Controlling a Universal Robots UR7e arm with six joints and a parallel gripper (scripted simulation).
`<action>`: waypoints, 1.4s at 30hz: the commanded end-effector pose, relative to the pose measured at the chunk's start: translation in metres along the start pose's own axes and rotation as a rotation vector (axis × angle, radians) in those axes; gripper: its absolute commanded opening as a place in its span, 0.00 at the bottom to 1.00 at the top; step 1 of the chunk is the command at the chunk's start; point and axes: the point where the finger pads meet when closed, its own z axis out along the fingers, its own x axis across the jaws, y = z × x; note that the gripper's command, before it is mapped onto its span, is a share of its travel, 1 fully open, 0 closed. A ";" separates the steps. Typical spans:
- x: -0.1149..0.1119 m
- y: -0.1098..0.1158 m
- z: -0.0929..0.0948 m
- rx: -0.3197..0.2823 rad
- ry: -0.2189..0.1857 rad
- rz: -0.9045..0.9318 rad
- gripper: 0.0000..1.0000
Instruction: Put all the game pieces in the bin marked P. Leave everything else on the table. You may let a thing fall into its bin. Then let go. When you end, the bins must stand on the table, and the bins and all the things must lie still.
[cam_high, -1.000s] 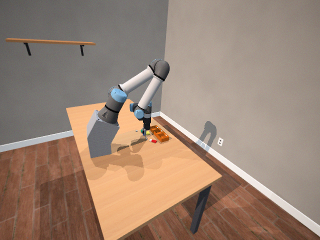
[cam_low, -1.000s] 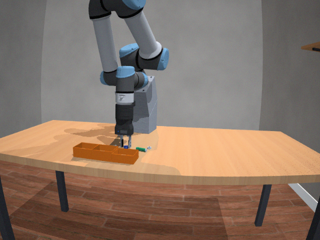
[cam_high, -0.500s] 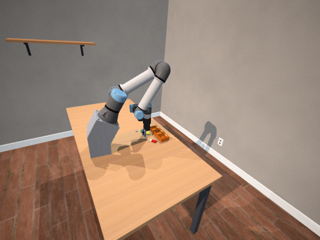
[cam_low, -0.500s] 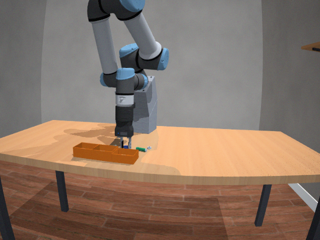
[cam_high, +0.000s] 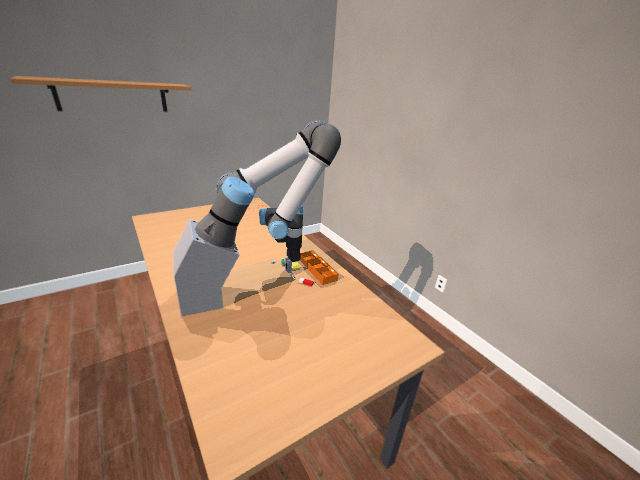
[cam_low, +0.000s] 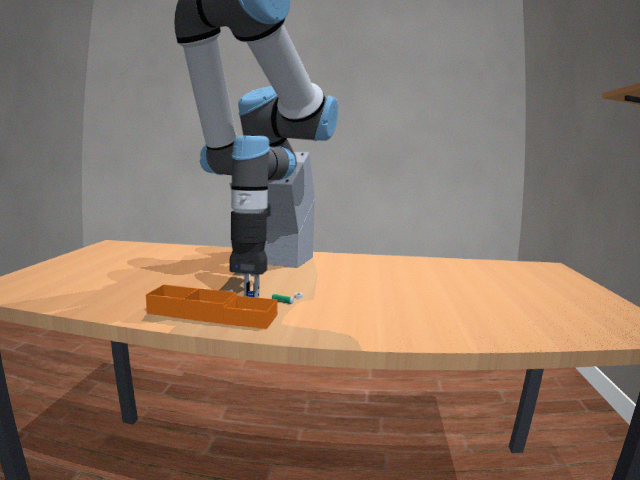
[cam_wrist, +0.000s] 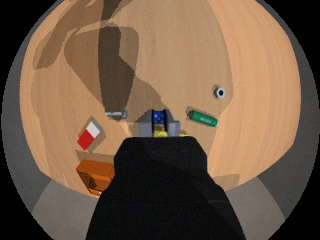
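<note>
Over the table (cam_high: 310, 361) (cam_low: 439, 304) (cam_wrist: 170, 65), the gripper (cam_high: 289, 269) (cam_low: 251, 295) (cam_wrist: 158, 116) is pointing down and closing its fingers snugly on a blue die (cam_low: 251, 293) (cam_wrist: 158, 118), a game piece. A partly hidden yellow thing (cam_high: 295, 266) (cam_wrist: 160, 134) is lying just beside them. A green cylinder (cam_high: 283, 262) (cam_low: 282, 298) (cam_wrist: 204, 119) and a metal nut (cam_high: 273, 261) (cam_low: 298, 295) (cam_wrist: 220, 92) are resting to one side; a grey metal piece (cam_high: 293, 276) (cam_wrist: 116, 114) and a red-and-white block (cam_high: 306, 282) (cam_wrist: 89, 135) are lying opposite. Farther out, the orange bins (cam_high: 327, 279) (cam_low: 186, 308) (cam_wrist: 96, 165) are standing in a row.

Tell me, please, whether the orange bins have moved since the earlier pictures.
No, the orange bins stand where they did, judged against the table's near edge in the exterior view.
</note>
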 end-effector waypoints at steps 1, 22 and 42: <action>0.000 0.000 0.000 -0.001 0.000 0.000 0.34; 0.000 0.000 -0.014 -0.001 0.000 0.000 0.34; 0.000 0.000 -0.060 -0.001 0.000 0.000 0.34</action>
